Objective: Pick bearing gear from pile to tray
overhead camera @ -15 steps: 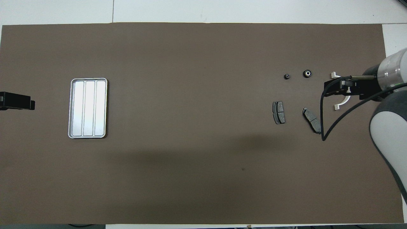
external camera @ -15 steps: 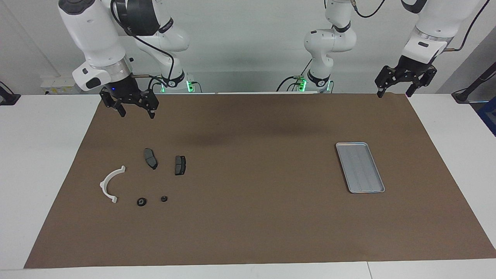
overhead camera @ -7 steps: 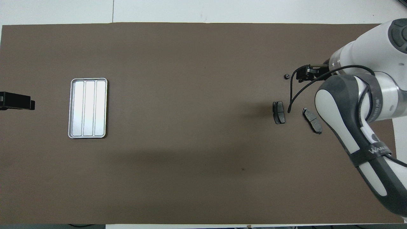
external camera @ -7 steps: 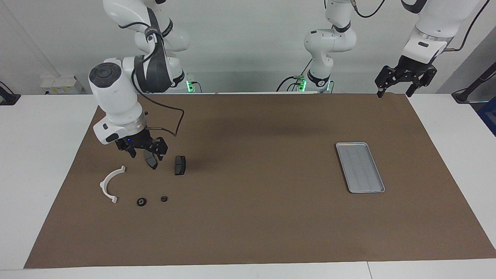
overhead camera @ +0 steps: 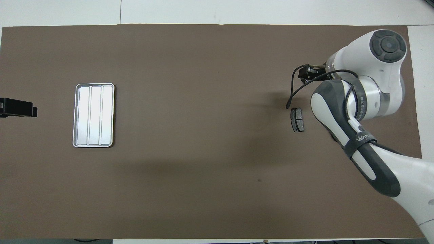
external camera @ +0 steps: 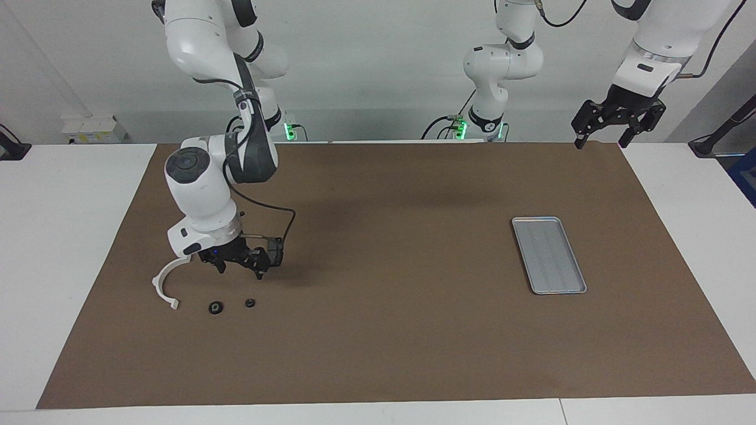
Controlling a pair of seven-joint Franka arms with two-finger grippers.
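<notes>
Hanging low over the pile, right gripper [external camera: 240, 270], fingers apart and holding nothing, tips pointed down some way above the brown mat [external camera: 384, 330]. Directly under and a little ahead of it, two small black round pieces: the larger ring-shaped one [external camera: 215, 307] and the smaller one [external camera: 250, 303], side by side, apart from each other, both flat on the mat; round, so no long axis to read. Beside the ring-shaped piece, toward the right arm's end, a white arc bracket [external camera: 167, 280], lying flat with its open side facing the round pieces. Close by the gripper, a dark brake-pad plate [overhead camera: 297, 119], long axis running toward and away from the robots; the second plate hidden by the arm. Well apart, toward the left arm's end, the tray [external camera: 548, 254], long axis also running toward and away from the robots, nothing in it. Wide bare mat between pile and tray. Waiting high over the middle of the mat's short edge at its own end, left gripper [external camera: 608, 140], fingers apart.
</notes>
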